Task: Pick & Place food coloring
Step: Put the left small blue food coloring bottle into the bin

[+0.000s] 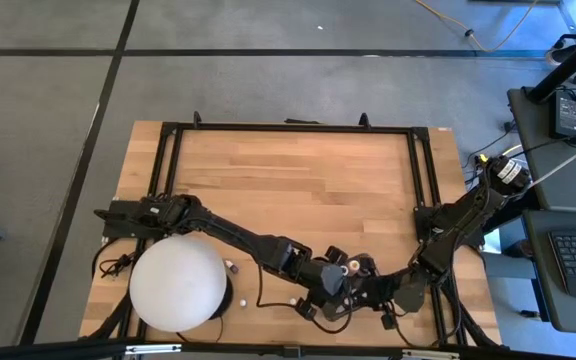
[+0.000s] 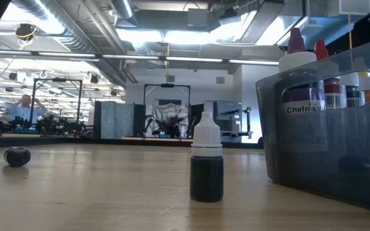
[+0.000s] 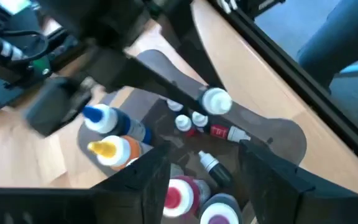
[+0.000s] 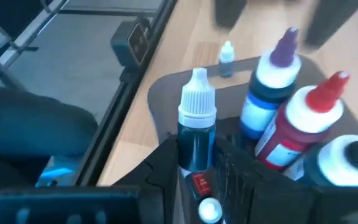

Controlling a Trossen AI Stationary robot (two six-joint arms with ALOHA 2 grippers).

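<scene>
White-capped food coloring bottle (image 4: 196, 127) clamped in right fingers (image 4: 197, 162), left fingers (image 3: 199, 177) apart over tray (image 3: 278, 134)

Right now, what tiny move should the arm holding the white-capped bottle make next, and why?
Probably lower the right end effector a bit, then open it. It grips the white-capped bottle upright, seemingly just inside the tray's rim, beside other bottles standing there.

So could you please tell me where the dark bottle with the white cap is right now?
In the low view, the dark bottle with the white cap stands upright alone on the wooden table, just left of the grey tray of bottles.
</scene>
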